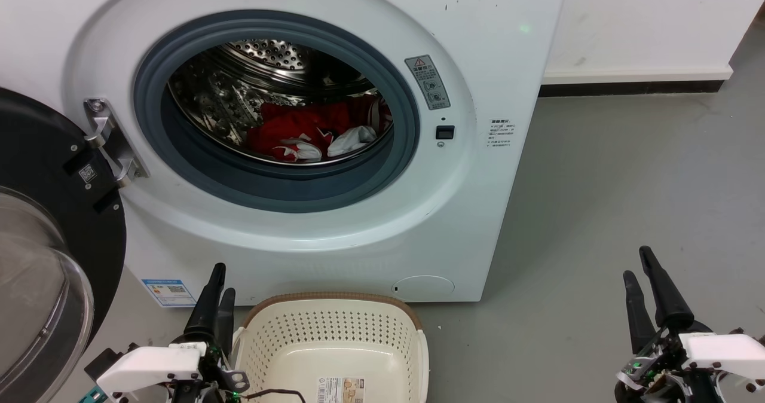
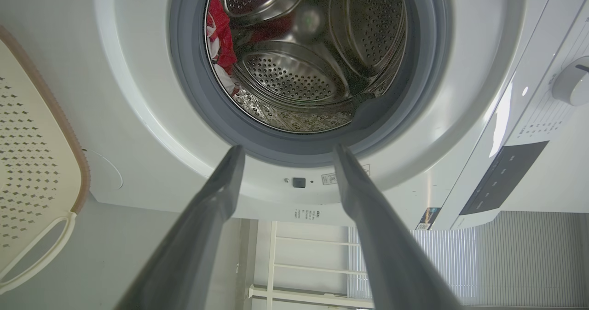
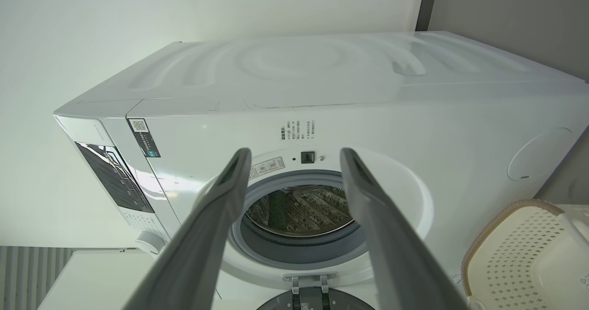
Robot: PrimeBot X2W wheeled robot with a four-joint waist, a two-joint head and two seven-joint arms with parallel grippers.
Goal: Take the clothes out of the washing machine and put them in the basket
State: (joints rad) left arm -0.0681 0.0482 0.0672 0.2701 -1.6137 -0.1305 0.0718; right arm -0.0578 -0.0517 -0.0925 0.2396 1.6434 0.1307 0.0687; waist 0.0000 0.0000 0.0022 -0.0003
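Large white front-loading washing machine [image 1: 490,170] ahead, with black-framed glass door [image 1: 36,152] swung open at left. Soft bright red, white-striped clothes [image 1: 311,131] heaped low in perforated steel drum [image 1: 269,53], toward its right side. Low cream perforated plastic basket [image 1: 334,298], brown-rimmed, on grey floor [image 1: 597,200] just before machine. Left hand [image 1: 222,278] just beside basket, right hand [image 1: 636,262] well apart at right; both with fingers spread wide, empty

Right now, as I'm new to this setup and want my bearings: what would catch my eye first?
The red and white clothes stand out most, heaped low in the steel drum of the washing machine, whose door hangs open at the left. Below it the cream basket sits on the floor, no clothes in it, between the left gripper and right gripper, both open.
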